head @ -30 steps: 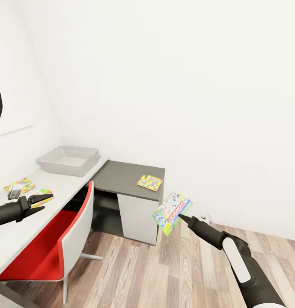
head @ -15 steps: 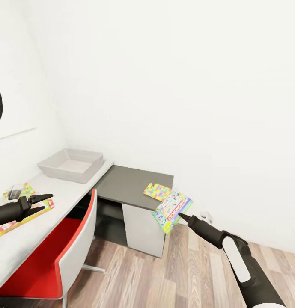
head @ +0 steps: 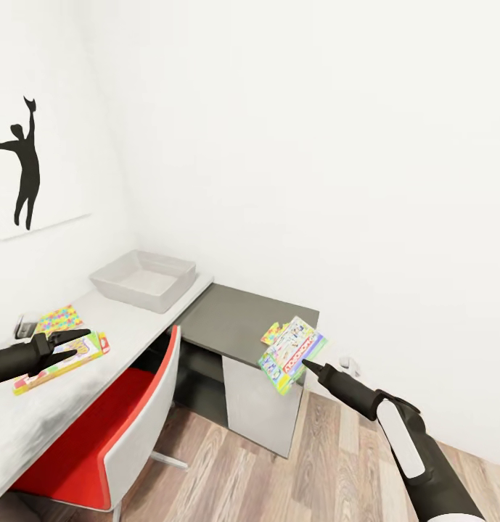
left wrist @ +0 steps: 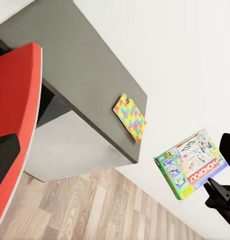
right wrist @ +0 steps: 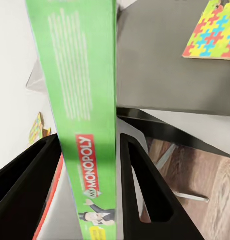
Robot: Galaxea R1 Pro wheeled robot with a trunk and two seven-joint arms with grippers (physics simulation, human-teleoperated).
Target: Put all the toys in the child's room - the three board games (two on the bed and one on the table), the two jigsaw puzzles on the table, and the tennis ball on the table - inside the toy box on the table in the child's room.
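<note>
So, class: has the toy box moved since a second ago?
No. The toy box still sits at the far end of the table, beside the dark section; the camera shifted.

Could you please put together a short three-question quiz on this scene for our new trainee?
1. True or false: the toy box already holds a board game.
2. What is the right gripper holding?
A. a tennis ball
B. a Monopoly board game
C. a jigsaw puzzle
3. Fill in: the jigsaw puzzle near the held game lies on the table's lower ____ grey section.

Key:
1. False; the bin looks empty.
2. B; the right wrist view shows its fingers on either side of the box's green edge.
3. dark
</note>
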